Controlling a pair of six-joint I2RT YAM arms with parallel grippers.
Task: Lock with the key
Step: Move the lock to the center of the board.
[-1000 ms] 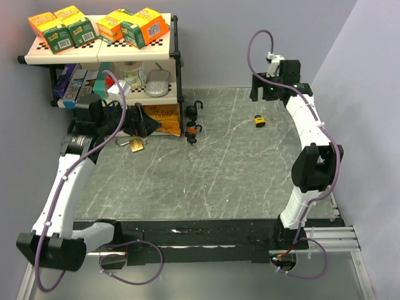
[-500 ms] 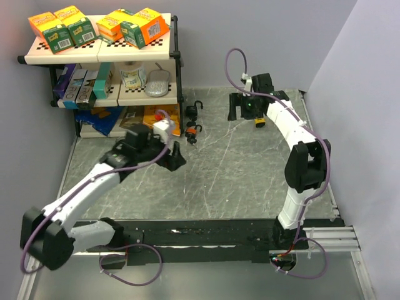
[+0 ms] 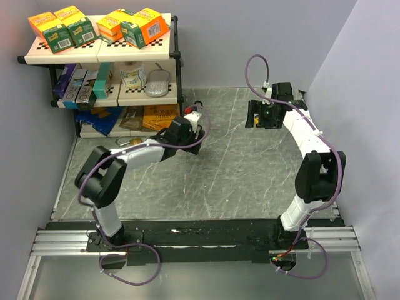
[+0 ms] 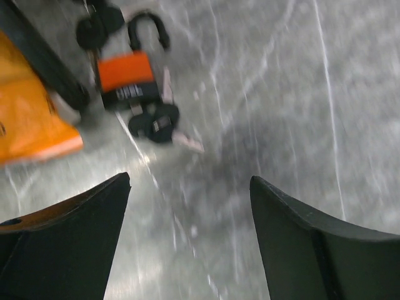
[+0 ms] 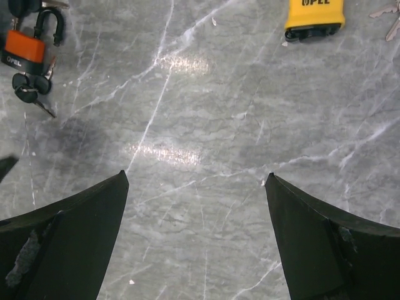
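An orange padlock [image 4: 125,78] with a black shackle lies on the grey marble table, its black-headed keys [image 4: 156,122] next to it. It also shows in the right wrist view [image 5: 22,50]. My left gripper [image 4: 189,180] is open and empty, just short of this padlock; in the top view it [image 3: 191,140] covers it. A yellow padlock [image 5: 312,15] lies ahead of my right gripper [image 5: 195,176], which is open and empty above bare table. In the top view the right gripper [image 3: 259,117] hides the yellow padlock.
A three-level shelf rack [image 3: 100,53] with boxes stands at the back left. An orange packet [image 4: 31,125] lies on its bottom shelf, close to the orange padlock. A brass padlock [image 3: 125,142] lies by the rack's front. A loose key [image 5: 387,12] lies beside the yellow padlock.
My left arm has swung from the rack's front rightwards to the orange padlock. My right gripper moved left, then back right over the yellow padlock.
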